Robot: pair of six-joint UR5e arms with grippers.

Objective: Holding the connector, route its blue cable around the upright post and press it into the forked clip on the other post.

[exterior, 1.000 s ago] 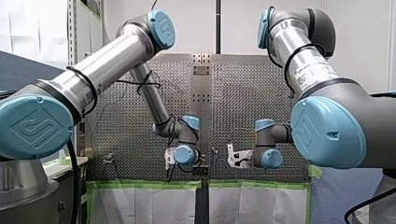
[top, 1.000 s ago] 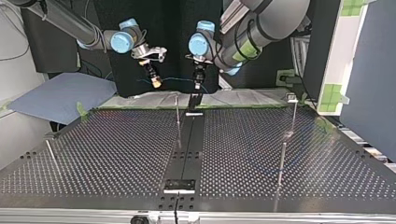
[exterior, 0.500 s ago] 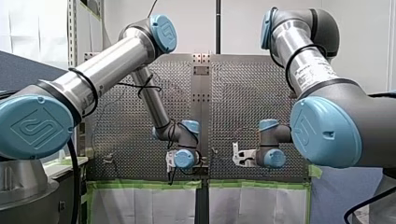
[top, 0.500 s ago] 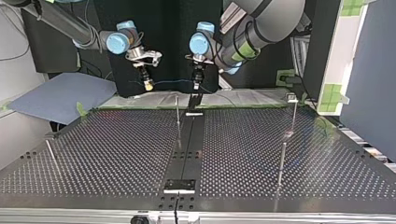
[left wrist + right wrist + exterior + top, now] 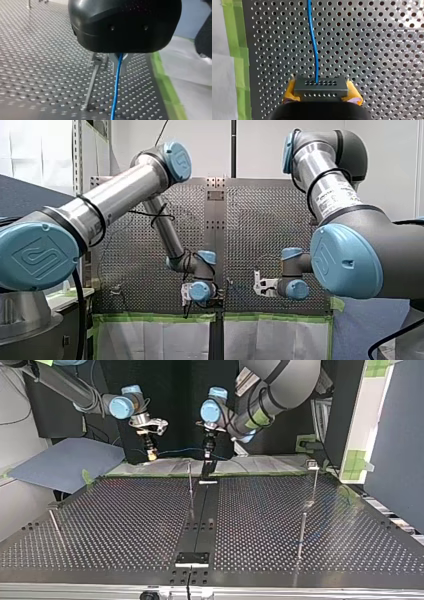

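Left hand [image 5: 118,68] near forked post [image 5: 92,78]

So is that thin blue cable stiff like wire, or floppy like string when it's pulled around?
Probably floppy yet slightly springy: the blue cable leaves the connector in a gentle wave, not a straight line. Likely very light: between my right gripper and my left gripper it stretches with hardly any droop.

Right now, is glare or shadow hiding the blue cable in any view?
Left wrist view: thin blue cable plain against the perforated metal table. Right wrist view: even light, no glare on the grey connector block. Top view: cable faint against the dark backdrop.
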